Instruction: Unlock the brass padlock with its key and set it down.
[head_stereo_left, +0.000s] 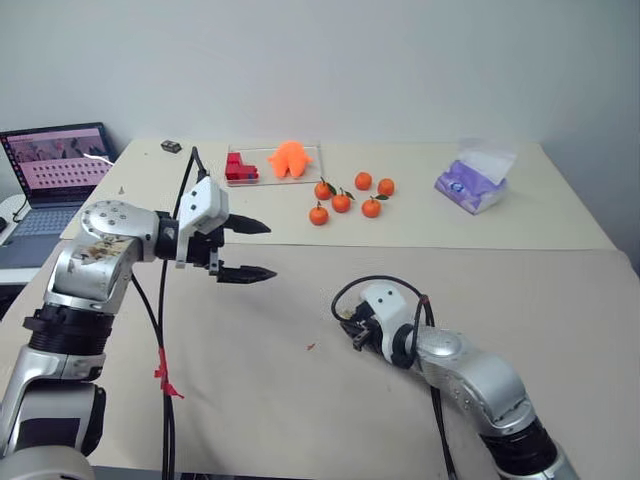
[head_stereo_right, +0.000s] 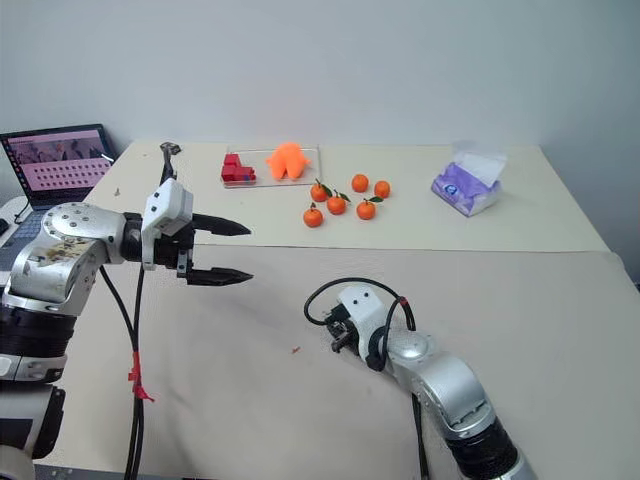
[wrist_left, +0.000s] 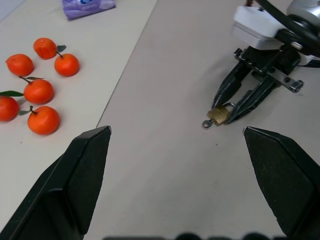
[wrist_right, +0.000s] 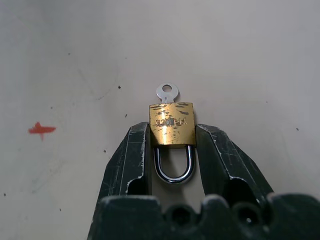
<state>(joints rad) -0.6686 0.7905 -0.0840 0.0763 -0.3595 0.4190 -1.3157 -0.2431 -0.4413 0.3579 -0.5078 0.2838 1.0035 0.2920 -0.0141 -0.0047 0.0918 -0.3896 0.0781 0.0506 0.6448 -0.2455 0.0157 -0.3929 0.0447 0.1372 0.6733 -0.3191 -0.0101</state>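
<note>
The padlock lies flat on the table, well in from every edge, nearer the front edge than the back. Its body is a small square block of scuffed golden brass with stamped lettering; a thin polished silver shackle loops from it toward the right gripper. A flat silvery key with a round holed head sticks out of the body's far end. The right gripper's two black, ridged fingers stand narrow, one against each side of the brass body, with the shackle in the gap between them.

The left gripper hangs in the air above the table's left part, its two pointed black fingers spread wide with nothing between them.

The table is covered in a matte beige sheet with faint specks and a small red mark near the padlock. A seam crosses it, and beyond the seam, toward the back edge, six oranges with small green leaves lie in a loose cluster. Near the back edge a clear flat tray holds a red blocky piece and a soft-looking, lobed orange thing. Toward the back right corner sits a purple pack of tissues with white tissue sticking out. A small dark thing lies near the back left corner. Past the left edge an open laptop stands with its screen lit.
</note>
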